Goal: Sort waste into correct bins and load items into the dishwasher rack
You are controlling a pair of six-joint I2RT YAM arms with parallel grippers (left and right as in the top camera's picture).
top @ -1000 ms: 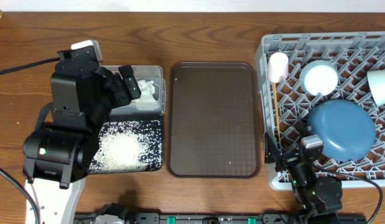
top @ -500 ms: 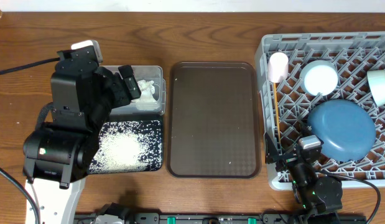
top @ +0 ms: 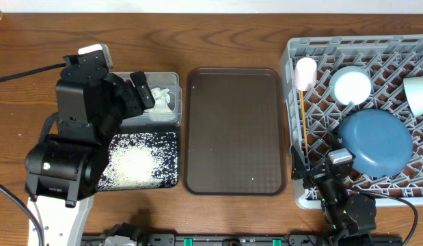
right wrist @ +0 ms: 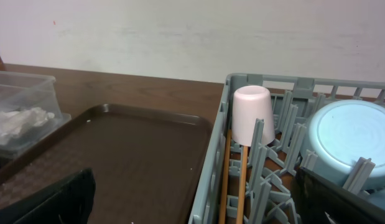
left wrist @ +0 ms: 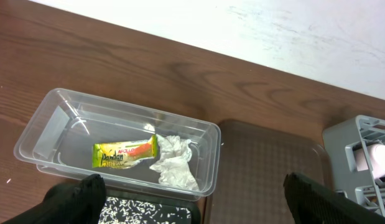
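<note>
1. Evidently the task is near completion: the brown tray (top: 234, 130) carries no task item.
2. Left of the tray, the clear tub (left wrist: 136, 107) holds the napkin (left wrist: 173, 163) and wrapper (left wrist: 125, 154); the black bin (top: 168, 139) holds the rice grains (top: 132, 164).
3. Right of the tray, the rack (top: 361, 41) carries the pink cup (top: 305, 73), white bowl (top: 352, 85), green bowl (top: 418, 94), blue plate (top: 375, 141) and chopsticks (top: 303, 123).
4. Left fingers (left wrist: 77, 194), above the tub, are spread wide and empty; right fingers (right wrist: 49, 199), at the rack's tray-side edge, are likewise wide, holding nothing.
5. Judged remaining: nothing visible.

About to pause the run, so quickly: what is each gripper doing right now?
Left gripper: open, holding nothing, over the clear tub.
Right gripper: open, holding nothing, at the dishwasher rack edge.
</note>
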